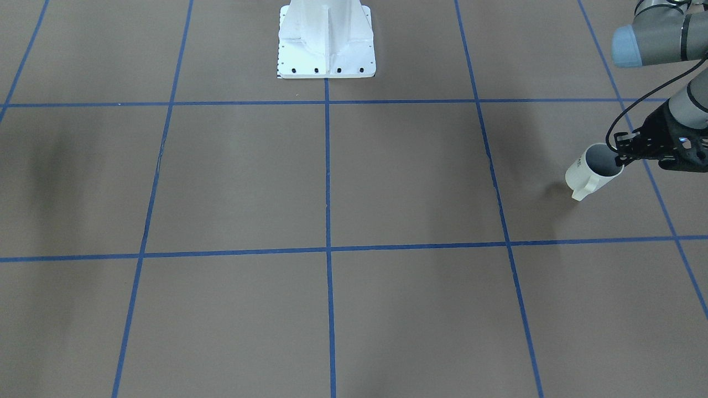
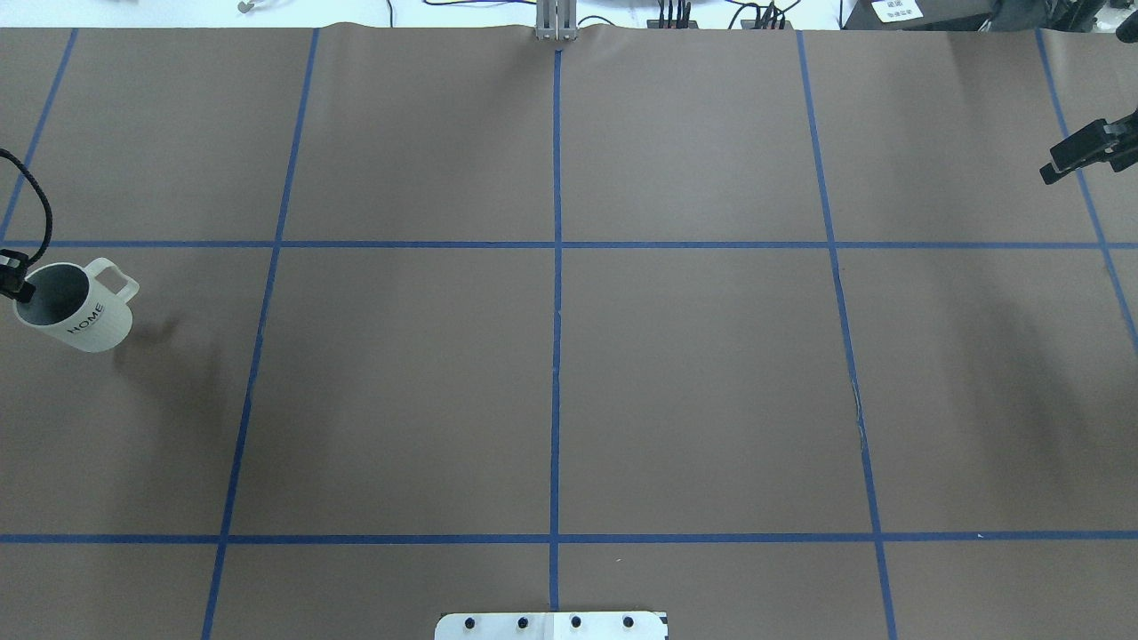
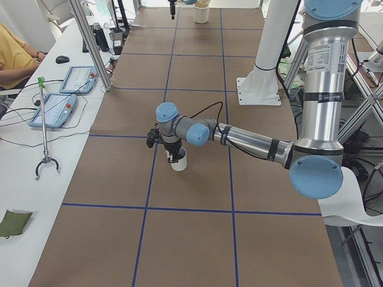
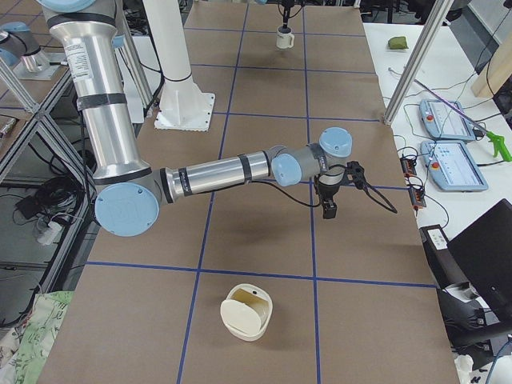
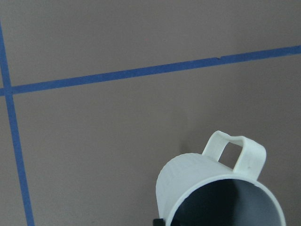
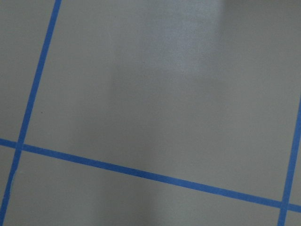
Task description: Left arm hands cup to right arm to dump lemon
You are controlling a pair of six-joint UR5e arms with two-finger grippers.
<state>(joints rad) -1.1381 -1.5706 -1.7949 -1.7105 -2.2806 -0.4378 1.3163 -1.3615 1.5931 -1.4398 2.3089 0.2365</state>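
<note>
My left gripper (image 1: 619, 157) is shut on the rim of the off-white cup (image 1: 592, 172), one finger inside and one outside. It holds the cup tilted, just above the table at my left end. The overhead view shows the cup (image 2: 76, 307) with "HOME" on its side, its handle pointing away from me, and the gripper (image 2: 11, 280) at the frame edge. The left wrist view looks into the cup's (image 5: 221, 188) grey inside; no lemon shows in any view. My right gripper (image 2: 1049, 164) hangs open and empty over the table's far right, also seen in the exterior right view (image 4: 330, 210).
The white robot pedestal (image 1: 326, 44) stands at the table's robot-side edge. A cream rounded container (image 4: 246, 312) lies near the table's right end. A side bench with tablets (image 3: 60, 101) and a seated person runs along the operators' side. Blue tape lines (image 2: 556, 267) grid the brown table.
</note>
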